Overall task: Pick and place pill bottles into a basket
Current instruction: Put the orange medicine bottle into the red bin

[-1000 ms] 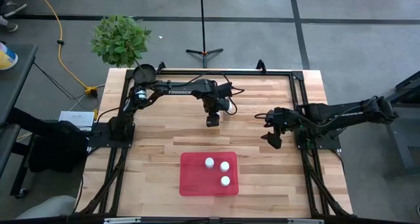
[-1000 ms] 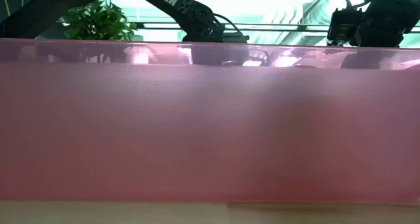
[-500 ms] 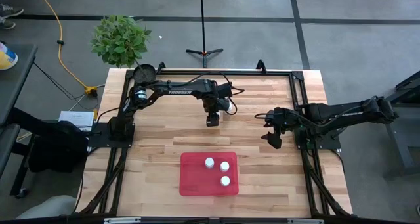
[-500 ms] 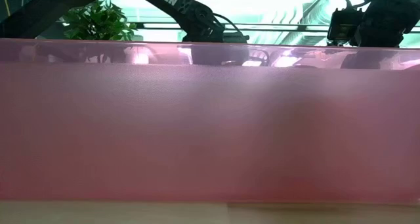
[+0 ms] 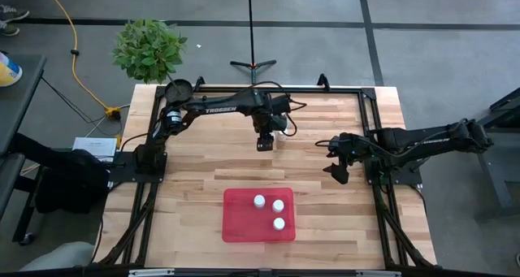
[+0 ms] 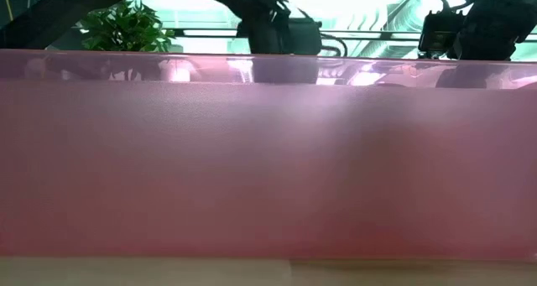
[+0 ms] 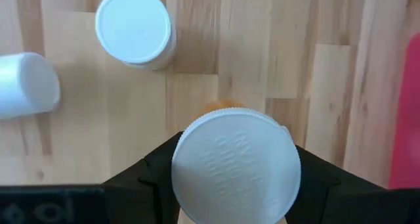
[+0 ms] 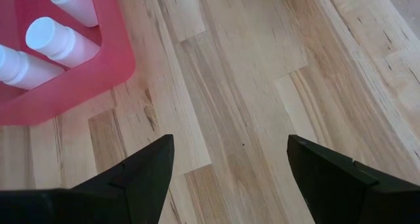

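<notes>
Left wrist view: round ribbed-looking bottle cap (image 7: 236,166)

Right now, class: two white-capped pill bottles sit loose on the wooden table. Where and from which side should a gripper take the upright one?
Grip the upright white-capped pill bottle around its cylindrical body just under the cap, coming straight down from above. It stands cap-up, apart from the white bottle lying on its side, leaving room for fingers.

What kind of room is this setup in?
Probably a robotics lab or workshop: a wooden table carries two arms in a black frame, on a bare grey floor with a tripod stand and a yellow cable.
</notes>
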`<state>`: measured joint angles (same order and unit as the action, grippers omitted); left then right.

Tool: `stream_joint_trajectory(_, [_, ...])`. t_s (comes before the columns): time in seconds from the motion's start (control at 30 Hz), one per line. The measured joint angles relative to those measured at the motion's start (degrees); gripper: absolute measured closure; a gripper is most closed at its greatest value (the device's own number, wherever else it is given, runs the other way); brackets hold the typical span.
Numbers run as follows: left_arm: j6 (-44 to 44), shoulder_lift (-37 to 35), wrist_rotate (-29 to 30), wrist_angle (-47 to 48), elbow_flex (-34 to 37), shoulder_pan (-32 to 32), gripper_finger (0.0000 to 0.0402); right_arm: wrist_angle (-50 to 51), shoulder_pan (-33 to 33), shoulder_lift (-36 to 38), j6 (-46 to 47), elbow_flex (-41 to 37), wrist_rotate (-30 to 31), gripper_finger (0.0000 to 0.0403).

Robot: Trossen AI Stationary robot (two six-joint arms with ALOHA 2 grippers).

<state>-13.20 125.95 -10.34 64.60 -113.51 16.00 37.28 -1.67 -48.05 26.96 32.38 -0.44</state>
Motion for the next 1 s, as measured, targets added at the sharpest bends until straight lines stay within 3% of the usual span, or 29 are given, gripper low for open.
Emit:
stream_joint_trajectory(0.57, [0.19, -0.17, -1.27, 16.51, -17.19, -7.41, 0.0172, 0.37, 0.00, -0.01, 0.02, 0.00, -0.16, 0.0116])
stream_joint_trajectory(1.0, [3.81, -4.94, -3.34, 17.32, -18.11, -19.42, 0.0170, 0.53, 0.00, -0.01, 0.03, -0.01, -1.51, 0.0116])
